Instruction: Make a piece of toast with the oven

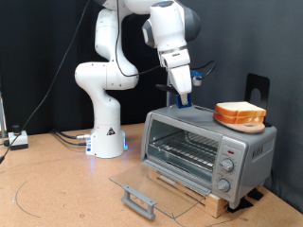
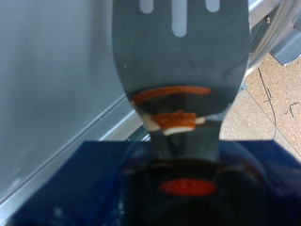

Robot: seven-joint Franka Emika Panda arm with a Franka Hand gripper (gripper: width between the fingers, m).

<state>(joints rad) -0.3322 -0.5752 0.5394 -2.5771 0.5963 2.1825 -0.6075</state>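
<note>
Door of the oven lies folded down flat toward the camera, showing a bare wire rack inside. Toast sits on the oven's roof, at the exterior view's right. Fingers clench a dark slotted spatula above the roof, beside the toast. Judging by this, scooping up the bread is in hand; that calls for a low, flat blade.

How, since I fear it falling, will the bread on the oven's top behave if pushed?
Probably light and soft: the bread looks thick, spongy. Lying flat on a wooden board on the oven's top, it likely slides rather than tips. Near the edge, it could drop. The gripper is over the oven.
</note>
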